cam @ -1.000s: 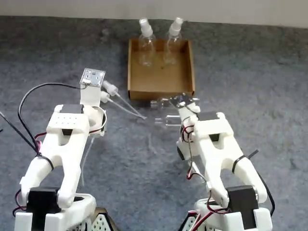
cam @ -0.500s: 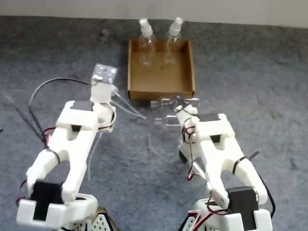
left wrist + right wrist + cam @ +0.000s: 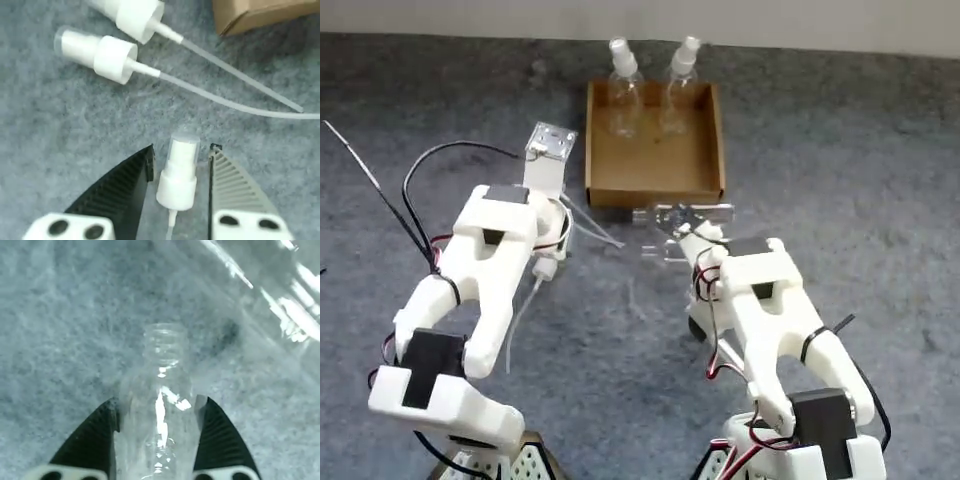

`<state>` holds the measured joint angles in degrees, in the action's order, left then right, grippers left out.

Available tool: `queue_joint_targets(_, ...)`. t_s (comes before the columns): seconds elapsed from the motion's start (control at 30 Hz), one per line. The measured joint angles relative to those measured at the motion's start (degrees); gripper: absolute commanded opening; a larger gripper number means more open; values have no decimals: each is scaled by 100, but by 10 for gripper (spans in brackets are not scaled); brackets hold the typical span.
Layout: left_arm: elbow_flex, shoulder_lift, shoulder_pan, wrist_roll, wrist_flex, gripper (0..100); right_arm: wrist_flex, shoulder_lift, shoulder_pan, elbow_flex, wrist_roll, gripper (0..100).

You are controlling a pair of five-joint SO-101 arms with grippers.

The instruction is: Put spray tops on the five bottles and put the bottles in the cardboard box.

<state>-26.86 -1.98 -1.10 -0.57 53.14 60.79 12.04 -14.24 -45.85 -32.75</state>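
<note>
Two clear bottles with white spray tops (image 3: 623,88) (image 3: 678,86) stand in the cardboard box (image 3: 655,185). Just in front of the box lie two open clear bottles (image 3: 705,212) (image 3: 660,251). My right gripper (image 3: 157,404) is shut on one bottle (image 3: 159,390) lying on the carpet, neck pointing away; a second bottle (image 3: 280,295) lies beyond it. My left gripper (image 3: 181,150) is open, low over the carpet, its fingers either side of a white spray top (image 3: 177,172). Two more spray tops (image 3: 102,50) (image 3: 137,15) with long tubes lie just ahead of it.
The grey carpet (image 3: 840,180) covers the whole table. The left arm's black cable (image 3: 440,160) loops out to its left. The box's near wall (image 3: 260,12) stands close to the loose spray tops. Open carpet lies between the two arms.
The left arm has swung right towards the box and come down over a spray top. The right gripper has turned slightly at the bottles.
</note>
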Motion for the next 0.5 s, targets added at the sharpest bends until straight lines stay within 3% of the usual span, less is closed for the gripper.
queue_joint_targets(0.3, -580, 0, 0, -545, -563, 124, 0, 0, 0, 0, 0, 3)
queue_joint_targets(0.5, -703, 0, 0, -545, -598, 5, 0, 0, 0, 0, 0, 3)
